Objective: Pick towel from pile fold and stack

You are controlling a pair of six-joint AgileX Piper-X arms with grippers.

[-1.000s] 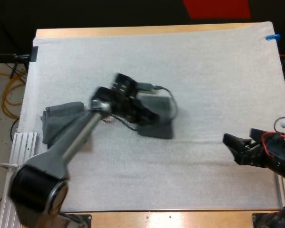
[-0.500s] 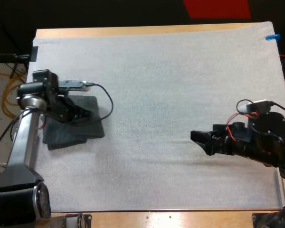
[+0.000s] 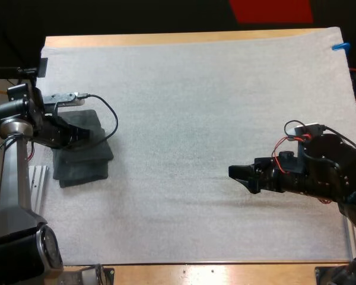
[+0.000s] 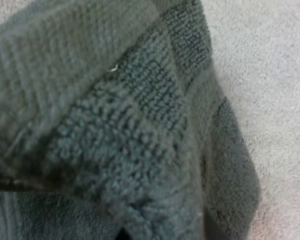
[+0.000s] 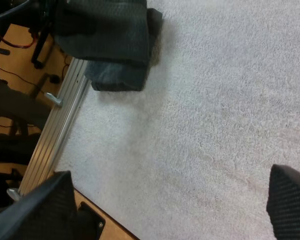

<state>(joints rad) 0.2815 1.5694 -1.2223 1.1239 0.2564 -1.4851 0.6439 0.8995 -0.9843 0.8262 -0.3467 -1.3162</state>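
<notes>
- High view: the left gripper point(image 3: 77, 135) sits at the 9 o'clock edge of the white mat point(image 3: 190, 101). It is over the top towel point(image 3: 94, 138), which it holds skewed above the lower towel point(image 3: 83, 171) of the folded stack.
  - This pincer is clamped on the cloth.
  - If it lifts away with terry loops snagged, the top towel could be dragged off the stack or pulled open.
  - The stack lies just beside the metal rail point(image 3: 37, 175). A shove toward 9 o'clock could push a corner over the mat's edge.
  - The right gripper point(image 3: 236, 173) hangs at about 4 o'clock, pointing toward 9 o'clock. It is well apart from the stack, so a clash between the arms looks unlikely from here.
- Left wrist view: the top towel point(image 4: 115, 125) sits very close under the camera. Its folded layers are stepped rather than flush, and bare mat point(image 4: 270, 75) lies beside them.
  - The layers look loose. Once the pressure comes off, a fold may spring up and spoil the fold.
- Right wrist view: the right gripper point(image 5: 165, 200) stands wide, with nothing between its jaws, over bare mat. Far off, the top towel point(image 5: 105, 27) hangs over the lower towel point(image 5: 117, 77) unevenly, close to the rail point(image 5: 55, 130).
  - That offset is the main risk. Later towels set on a crooked base would likely lean and slide toward the rail.
</notes>
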